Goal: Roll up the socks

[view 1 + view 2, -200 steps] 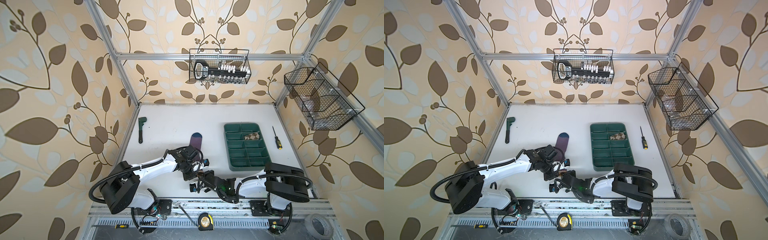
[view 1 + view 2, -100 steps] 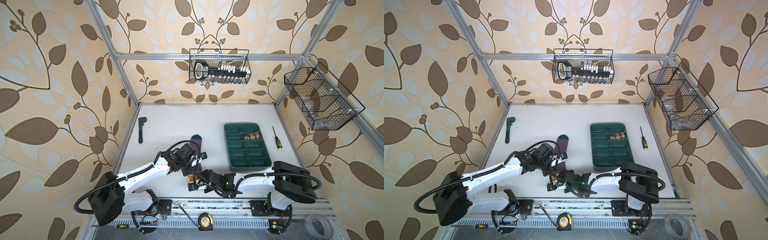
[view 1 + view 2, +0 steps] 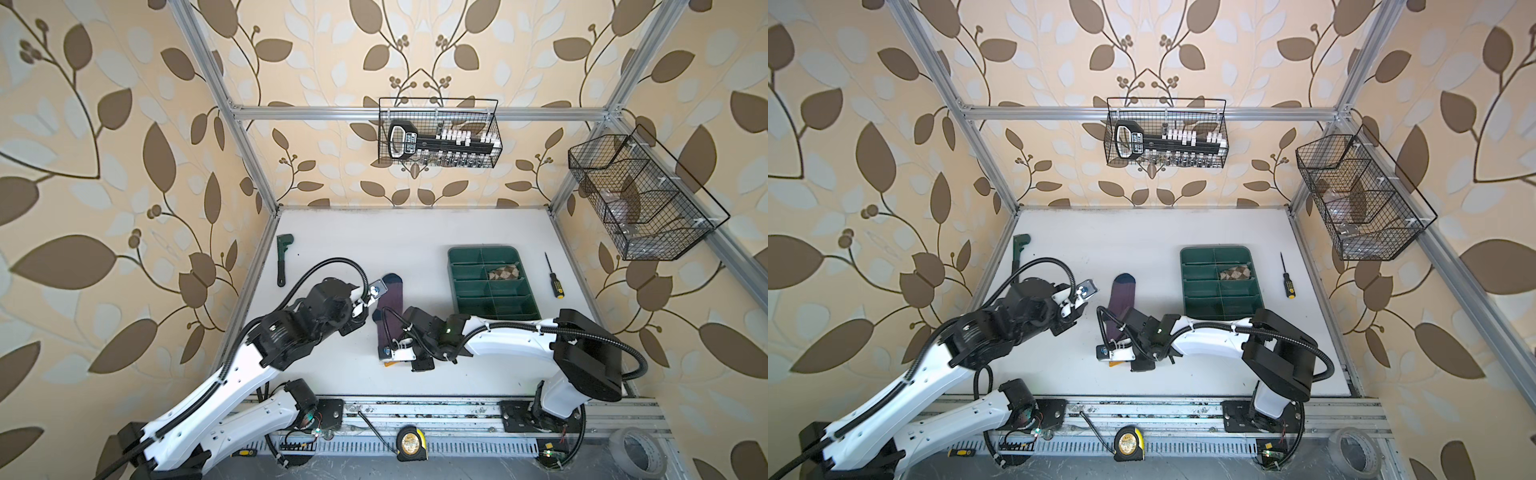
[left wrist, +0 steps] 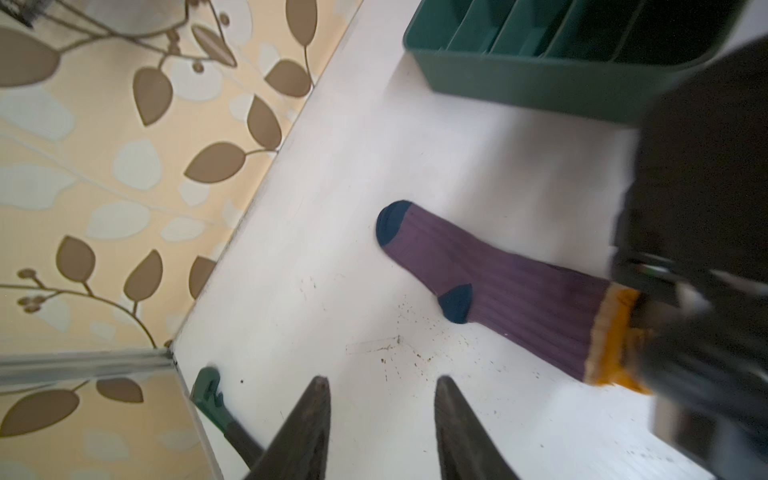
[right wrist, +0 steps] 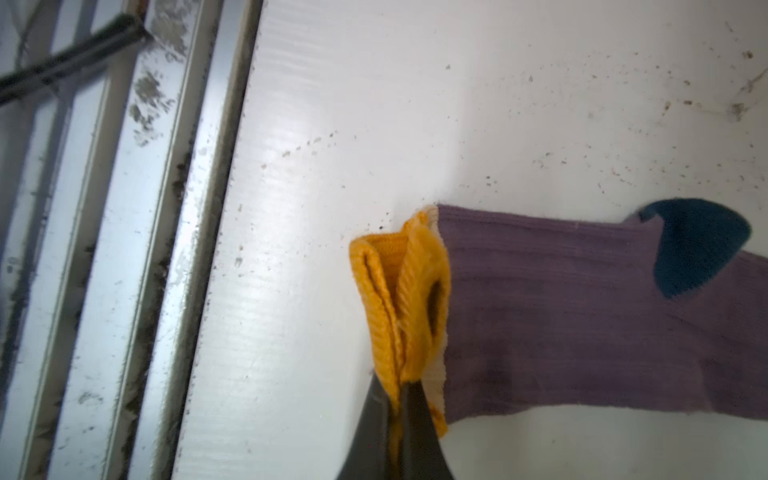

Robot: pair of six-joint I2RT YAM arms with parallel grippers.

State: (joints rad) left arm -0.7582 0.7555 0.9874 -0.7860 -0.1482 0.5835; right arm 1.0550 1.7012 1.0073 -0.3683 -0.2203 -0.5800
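In both top views the purple sock point(image 3: 390, 305) lies flat on the white table point(image 3: 415, 232) with its navy toe toward the back wall. Its cuff end is hidden under the wrist of the right arm point(image 3: 503, 345), which reaches low across from the right with a bent elbow. Only a sliver of yellow shows there, and the fingers cannot be made out. The left arm point(image 3: 286, 336) is folded high beside the sock, its fingers hidden beneath the housing. The argyle sock point(image 3: 504, 273) sits bunched in a right-hand compartment of the green tray point(image 3: 457, 252), second row from the back. Lettering on the tape measure point(image 3: 411, 444) at the front rail and on the black tool in the back wire basket point(image 3: 436, 100) is too small to read. From the left wrist, the left gripper point(image 4: 382, 399) stands apart over bare table, holding nothing. The other arm is a dark blur covering part of the yellow cuff, and a green wrench point(image 4: 206, 384) is cut off. From the right wrist, the right gripper point(image 5: 397, 386) is clamped on the bunched yellow cuff, fingertips point(image 5: 417, 411) pressed together.
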